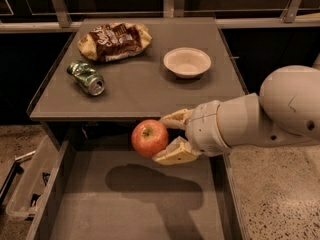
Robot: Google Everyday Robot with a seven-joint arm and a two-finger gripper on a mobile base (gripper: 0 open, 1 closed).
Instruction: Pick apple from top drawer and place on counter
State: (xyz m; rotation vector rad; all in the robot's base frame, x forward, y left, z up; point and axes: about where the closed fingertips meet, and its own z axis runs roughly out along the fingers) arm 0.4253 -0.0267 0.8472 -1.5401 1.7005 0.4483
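I have the apple (149,137) clamped in the gripper (169,137), lifted clear above the top drawer (125,204). Pick done, I judge; the place is left, on the counter (145,91) at 12 o'clock.

High, near view; jaws above drawer (90,219)

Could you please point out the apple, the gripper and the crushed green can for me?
apple (148,136), camera view, middle of its red skin.
gripper (159,139), camera view, midway between its fingertips, shut on the apple over the top drawer (90,209).
crushed green can (86,77), camera view, its dented side, lying on the counter (145,89).
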